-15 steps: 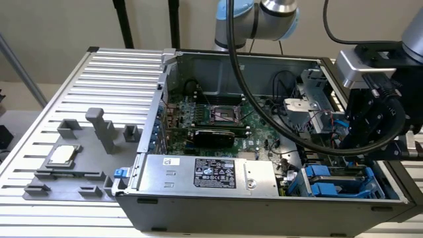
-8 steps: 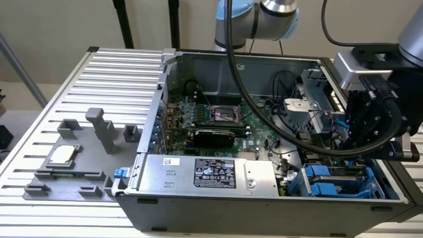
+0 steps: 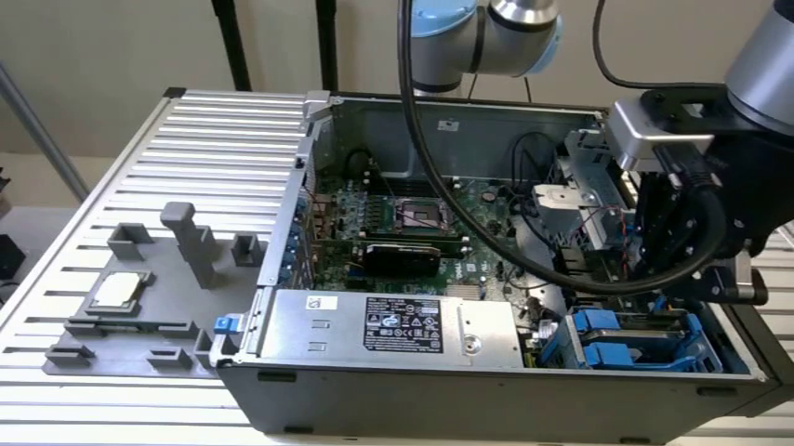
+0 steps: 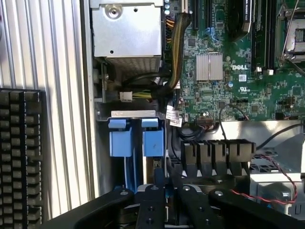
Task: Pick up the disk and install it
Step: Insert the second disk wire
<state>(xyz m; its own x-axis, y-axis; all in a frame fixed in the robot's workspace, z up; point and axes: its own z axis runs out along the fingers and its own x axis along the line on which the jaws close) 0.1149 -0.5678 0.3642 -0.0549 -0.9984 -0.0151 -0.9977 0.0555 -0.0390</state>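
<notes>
Apparently mid-installation, the gripper hangs closed and empty above the computer case's drive bay.

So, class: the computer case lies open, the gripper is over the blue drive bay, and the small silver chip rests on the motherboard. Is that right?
Not quite. The exterior view shows the small silver chip resting on the grey fixture outside the case, not on the motherboard. The case does lie open, and the gripper is over the blue drive bay.
</notes>
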